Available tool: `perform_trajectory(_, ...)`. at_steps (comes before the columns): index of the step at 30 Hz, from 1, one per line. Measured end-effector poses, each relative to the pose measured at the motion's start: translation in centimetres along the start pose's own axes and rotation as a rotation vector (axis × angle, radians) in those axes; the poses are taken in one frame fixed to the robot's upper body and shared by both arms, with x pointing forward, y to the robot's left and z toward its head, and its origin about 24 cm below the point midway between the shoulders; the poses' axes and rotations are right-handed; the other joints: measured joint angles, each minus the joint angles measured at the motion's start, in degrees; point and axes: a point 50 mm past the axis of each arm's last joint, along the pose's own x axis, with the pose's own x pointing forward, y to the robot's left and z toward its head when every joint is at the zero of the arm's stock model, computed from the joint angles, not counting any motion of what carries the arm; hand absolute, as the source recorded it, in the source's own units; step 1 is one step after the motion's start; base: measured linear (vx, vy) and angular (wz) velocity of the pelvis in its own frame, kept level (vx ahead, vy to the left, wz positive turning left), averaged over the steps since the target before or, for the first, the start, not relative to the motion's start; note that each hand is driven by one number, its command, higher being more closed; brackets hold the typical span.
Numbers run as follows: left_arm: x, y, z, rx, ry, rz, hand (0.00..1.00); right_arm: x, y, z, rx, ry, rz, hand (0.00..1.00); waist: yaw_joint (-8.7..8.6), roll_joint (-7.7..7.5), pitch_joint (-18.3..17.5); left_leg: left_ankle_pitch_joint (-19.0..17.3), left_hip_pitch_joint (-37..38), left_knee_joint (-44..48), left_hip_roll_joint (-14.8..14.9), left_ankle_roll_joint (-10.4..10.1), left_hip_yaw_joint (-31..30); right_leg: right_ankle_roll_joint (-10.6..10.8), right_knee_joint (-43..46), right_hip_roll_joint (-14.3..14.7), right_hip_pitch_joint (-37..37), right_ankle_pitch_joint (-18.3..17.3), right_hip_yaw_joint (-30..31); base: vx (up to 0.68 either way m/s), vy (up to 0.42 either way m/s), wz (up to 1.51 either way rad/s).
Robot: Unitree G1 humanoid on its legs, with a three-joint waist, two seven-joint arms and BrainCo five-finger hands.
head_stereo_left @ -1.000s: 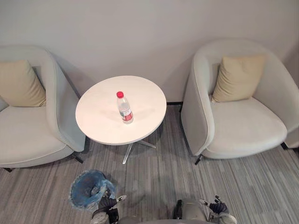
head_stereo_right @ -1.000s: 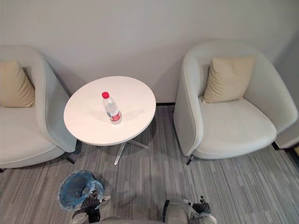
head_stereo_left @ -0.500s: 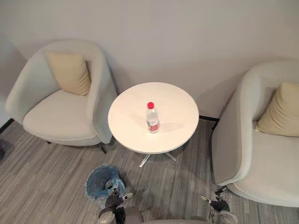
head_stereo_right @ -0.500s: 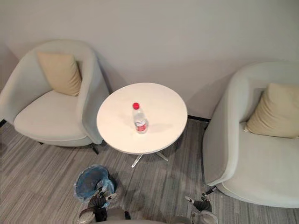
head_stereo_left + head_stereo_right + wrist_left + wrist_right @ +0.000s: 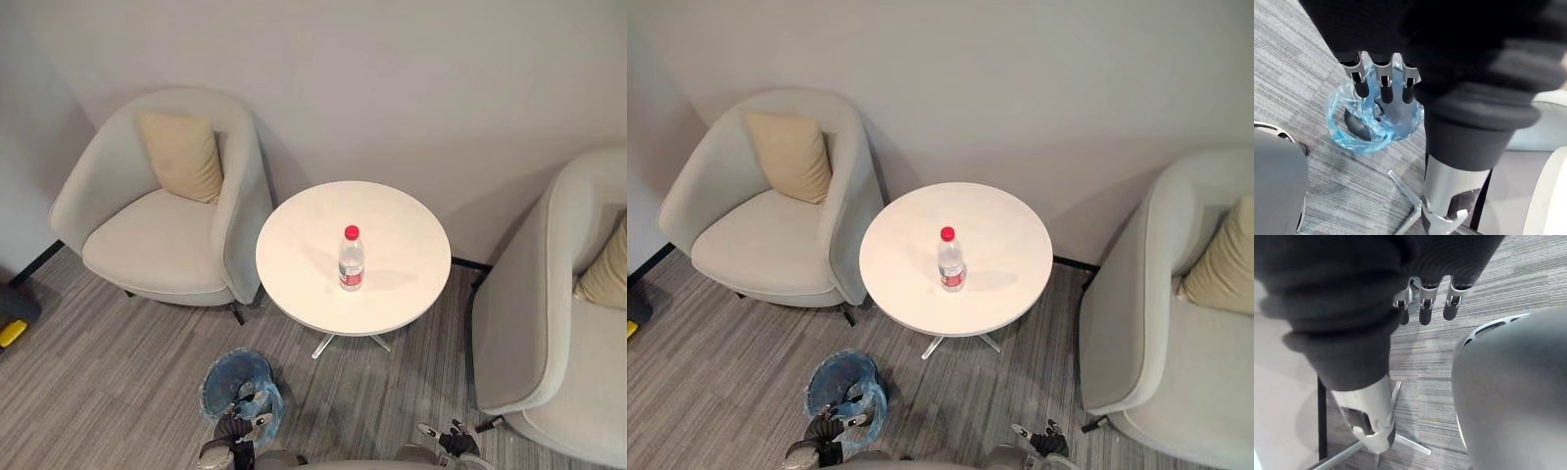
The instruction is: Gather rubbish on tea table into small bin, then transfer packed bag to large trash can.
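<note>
A clear plastic bottle (image 5: 350, 260) with a red cap and red label stands upright near the middle of the round white tea table (image 5: 294, 279). On the carpet in front of the table sits a small bin (image 5: 233, 376) lined with a blue bag (image 5: 1347, 128). My left hand (image 5: 238, 432) hangs low by the bin's near rim, its fingers (image 5: 1382, 82) straight and empty. At the bottom right my right hand (image 5: 452, 439) hangs over the carpet, its fingers (image 5: 1423, 307) relaxed and holding nothing.
A pale armchair (image 5: 147, 240) with a beige cushion (image 5: 182, 157) stands left of the table. A second armchair (image 5: 549, 333) stands to the right. A wall runs behind them. A dark object with a yellow part (image 5: 12, 318) lies at the far left on the grey striped carpet.
The whole picture has shifted right, so the camera has turned left. The left armchair is in fuller view. Bottle, bin and both hands keep their places.
</note>
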Motion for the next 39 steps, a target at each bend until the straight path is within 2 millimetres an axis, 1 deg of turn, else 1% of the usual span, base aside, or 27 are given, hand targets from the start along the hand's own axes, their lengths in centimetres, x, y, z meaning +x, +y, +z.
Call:
perform_trajectory(1, 0.0, 0.2, 0.1, 0.000, -0.003, 0.007, 0.00, 0.0, 0.4, 0.0, -0.010, 0.000, 0.012, 0.00, 0.04, -0.43, 0.0, 0.2, -0.4, 0.5, 1.1, -0.3, -0.6, -0.4, -3.5, 3.0, -0.4, -1.6, 1.7, 0.08, -0.112, 0.54)
perform_trajectory(2, 0.0, 0.5, 0.0, -0.003, 0.001, 0.014, 0.00, -0.1, 0.7, -0.1, -0.020, 0.000, 0.023, 0.00, -0.01, -1.51, -0.5, 0.4, -0.9, 0.9, 1.4, -1.0, -2.0, -1.0, -10.0, 5.9, -0.4, -0.6, 3.2, 0.08, -0.123, 0.60)
perform_trajectory(3, 0.0, 0.8, 0.0, -0.006, -0.002, 0.022, 0.00, -0.2, 0.7, -0.4, -0.018, 0.007, 0.024, 0.00, 0.09, -2.64, -1.0, 0.4, -1.3, 1.1, 1.0, -1.4, -2.6, -1.6, -14.0, 6.7, -0.2, 1.3, 3.8, 0.10, -0.131, 0.53)
perform_trajectory(4, 0.1, 0.7, 0.2, -0.026, -0.002, 0.028, 0.00, -0.2, 0.6, -0.6, -0.015, 0.014, 0.019, 0.00, 0.27, -2.81, -1.3, 0.4, -1.3, 1.2, 1.4, -2.2, -3.9, -1.7, -15.4, 7.3, 1.3, 1.2, 3.0, 0.16, -0.151, 0.32)
perform_trajectory(5, 0.0, 0.5, -0.1, -0.035, 0.005, 0.024, 0.00, -0.2, 0.4, -0.4, -0.018, 0.003, 0.015, 0.00, 0.28, -1.72, -1.5, 0.6, -1.4, 1.0, 2.5, -2.6, -4.3, -1.9, -17.4, 8.3, 2.4, 1.4, 2.1, 0.15, -0.155, 0.23)
perform_trajectory(6, -0.1, 0.3, -0.3, -0.041, 0.009, 0.021, 0.00, -0.1, 0.3, -0.3, -0.019, 0.001, 0.014, 0.00, 0.29, -1.18, -1.5, 0.6, -1.2, 0.6, 3.0, -2.7, -4.6, -2.0, -17.9, 8.7, 2.8, 1.5, 1.8, 0.12, -0.119, 0.20)
perform_trajectory(7, -0.1, 0.0, -0.5, -0.062, 0.015, 0.020, 0.00, -0.1, 0.2, -0.3, -0.019, 0.003, 0.011, 0.00, 0.17, -0.39, -1.9, 1.1, -1.2, -0.2, 3.3, -3.4, -5.1, -2.3, -18.9, 9.1, 3.3, 1.8, 0.8, 0.06, -0.091, 0.18)
perform_trajectory(8, -0.2, -0.2, -0.6, -0.070, 0.017, 0.019, 0.00, -0.1, 0.1, -0.4, -0.019, 0.005, 0.008, 0.00, 0.18, -0.15, -1.9, 1.2, -1.3, -0.5, 3.6, -3.6, -5.2, -2.5, -19.5, 9.5, 3.5, 2.0, 0.4, 0.06, -0.091, 0.18)
perform_trajectory(9, -0.2, -0.5, -0.7, -0.079, 0.023, 0.013, 0.00, -0.2, -0.1, -0.6, -0.014, 0.011, 0.001, 0.00, 0.29, 0.41, -2.2, 1.6, -1.0, -1.3, 4.0, -4.1, -5.4, -2.6, -21.0, 10.2, 4.4, 2.6, 0.0, 0.07, -0.064, 0.16)
perform_trajectory(11, -0.3, -0.8, -1.0, -0.084, 0.030, 0.006, 0.00, -0.3, 0.0, -0.8, -0.011, 0.017, 0.002, 0.00, 0.25, 0.93, -2.5, 2.2, 0.3, -3.0, 4.4, -4.7, -6.3, -2.6, -23.6, 10.8, 6.7, 3.5, -1.0, 0.06, -0.036, 0.16)
perform_trajectory(15, -0.3, -0.7, -1.1, -0.081, 0.030, -0.005, 0.00, -0.2, -0.1, -0.5, -0.012, 0.003, 0.000, 0.00, 0.27, 1.08, -2.9, 3.8, 0.8, -5.1, 3.9, -4.4, -6.6, -2.2, -26.8, 10.8, 8.2, 5.3, -1.2, -0.02, 0.023, 0.05)
perform_trajectory(17, -0.3, -0.5, -1.0, -0.075, 0.027, -0.004, 0.00, -0.1, 0.0, -0.3, -0.017, -0.008, 0.000, 0.00, 0.23, 0.74, -2.7, 5.0, 0.9, -6.5, 3.7, -4.0, -6.7, -2.0, -29.2, 10.9, 8.6, 7.0, -1.4, -0.04, 0.039, 0.06)
perform_trajectory(19, -0.4, -0.2, -1.1, -0.058, 0.030, 0.000, 0.00, -0.1, 0.2, 0.1, -0.045, -0.028, 0.007, 0.00, 0.21, 0.54, -2.6, 5.4, 0.9, -6.9, 3.3, -3.8, -6.9, -1.8, -30.7, 11.1, 9.1, 8.1, -1.6, -0.07, 0.027, 0.05)
perform_trajectory(21, -0.4, -0.1, -1.1, -0.029, 0.029, -0.005, 0.00, -0.4, 0.4, 1.9, -0.117, -0.127, 0.021, 0.00, -0.06, 0.52, -2.6, 6.2, 0.8, -8.5, 2.9, -3.4, -7.3, -1.6, -31.4, 11.0, 9.1, 8.9, -1.4, -0.12, 0.033, 0.00)
perform_trajectory(22, -0.3, 0.0, -1.0, -0.005, 0.023, -0.010, 0.00, -0.8, 0.6, 4.1, -0.153, -0.239, 0.042, 0.00, -0.08, 0.51, -2.6, 6.6, 0.7, -9.0, 2.8, -3.4, -7.2, -1.6, -32.0, 11.0, 8.8, 9.4, -1.0, -0.12, 0.025, -0.05)
perform_trajectory(23, -0.3, 0.1, -0.9, 0.002, 0.020, -0.009, 0.00, -1.1, 0.7, 5.3, -0.169, -0.299, 0.050, 0.00, -0.11, 0.49, -2.6, 6.8, 0.7, -9.4, 2.8, -3.4, -7.1, -1.4, -32.2, 11.0, 8.7, 9.7, -0.8, -0.14, 0.024, -0.07)
perform_trajectory(24, -0.3, 0.2, -0.8, 0.025, 0.016, -0.013, 0.00, -1.7, 0.6, 7.2, -0.198, -0.406, 0.055, 0.00, -0.42, 0.46, -2.6, 7.0, 0.7, -9.8, 2.7, -3.3, -7.1, -1.3, -32.9, 11.0, 8.7, 10.1, -0.7, -0.11, 0.011, -0.03)
perform_trajectory(25, -0.3, 0.5, -0.8, 0.043, 0.012, -0.012, 0.00, -2.3, 0.5, 9.0, -0.214, -0.497, 0.058, 0.00, -1.09, 0.37, -2.6, 7.1, 0.6, -10.1, 2.7, -3.4, -7.2, -1.2, -33.0, 11.0, 8.7, 10.2, -0.6, -0.12, 0.012, -0.02)
perform_trajectory(26, -0.4, 0.8, -0.9, 0.054, 0.004, -0.007, 0.00, -2.8, 0.4, 10.4, -0.234, -0.571, 0.055, 0.00, -1.32, 0.34, -2.6, 6.8, 0.6, -10.2, 2.6, -3.7, -7.1, -0.9, -33.3, 11.0, 8.6, 10.2, -0.4, -0.09, 0.009, -0.03)
perform_trajectory(27, -0.4, 1.0, -0.9, 0.067, 0.002, -0.006, 0.00, -3.1, 0.2, 11.3, -0.248, -0.616, 0.053, 0.00, -1.39, 0.38, -2.6, 6.8, 0.5, -10.3, 2.6, -3.7, -7.1, -1.0, -33.7, 11.1, 8.6, 10.2, -0.2, -0.06, 0.004, -0.04)
perform_trajectory(29, -0.5, 1.6, -1.1, 0.104, 0.004, 0.000, 0.00, -3.4, -0.2, 12.0, -0.280, -0.658, 0.044, 0.00, -1.39, 0.43, -2.7, 6.6, -0.1, -10.3, 2.7, -3.5, -7.1, -1.0, -34.0, 11.5, 7.7, 10.2, 0.8, -0.03, -0.008, -0.07)
perform_trajectory(31, -0.6, 2.0, -1.3, 0.129, 0.007, 0.002, 0.00, -3.6, -0.5, 12.1, -0.304, -0.670, 0.036, 0.00, -1.56, 0.59, -2.7, 6.6, -0.7, -10.3, 2.7, -3.5, -7.4, -1.0, -34.5, 11.7, 7.7, 10.3, 0.9, 0.06, -0.017, 0.01)
perform_trajectory(33, -1.0, 2.5, -2.1, 0.155, 0.029, 0.005, 0.00, -4.0, -0.6, 12.7, -0.339, -0.704, 0.038, 0.00, -1.76, 0.86, -2.8, 6.8, -0.5, -10.2, 2.6, -3.8, -7.7, -1.0, -34.8, 11.9, 7.7, 10.7, 0.8, 0.12, -0.002, 0.05)
perform_trajectory(34, -1.2, 2.7, -2.5, 0.172, 0.039, 0.006, 0.00, -4.4, -0.4, 13.5, -0.364, -0.752, 0.051, 0.00, -1.72, 1.00, -2.8, 7.0, -0.6, -10.1, 2.6, -3.4, -7.9, -1.3, -34.9, 12.1, 7.8, 10.8, 0.8, 0.12, -0.005, 0.03)
perform_trajectory(37, -1.2, 2.7, -2.4, 0.194, 0.028, 0.005, 0.00, -5.2, 0.1, 15.2, -0.412, -0.838, 0.066, 0.00, -1.41, 1.22, -2.9, 7.1, -1.1, -10.1, 2.6, -3.4, -9.1, -1.4, -35.8, 12.2, 7.9, 11.0, 0.4, 0.10, -0.011, 0.05)
perform_trajectory(39, -1.1, 2.9, -2.0, 0.205, 0.010, 0.006, 0.00, -5.6, 1.1, 16.4, -0.459, -0.897, 0.102, 0.00, -1.50, 1.22, -2.9, 7.1, -1.4, -10.0, 2.5, -3.4, -10.5, -1.5, -36.3, 12.2, 8.2, 11.0, -0.2, 0.08, -0.011, 0.14)
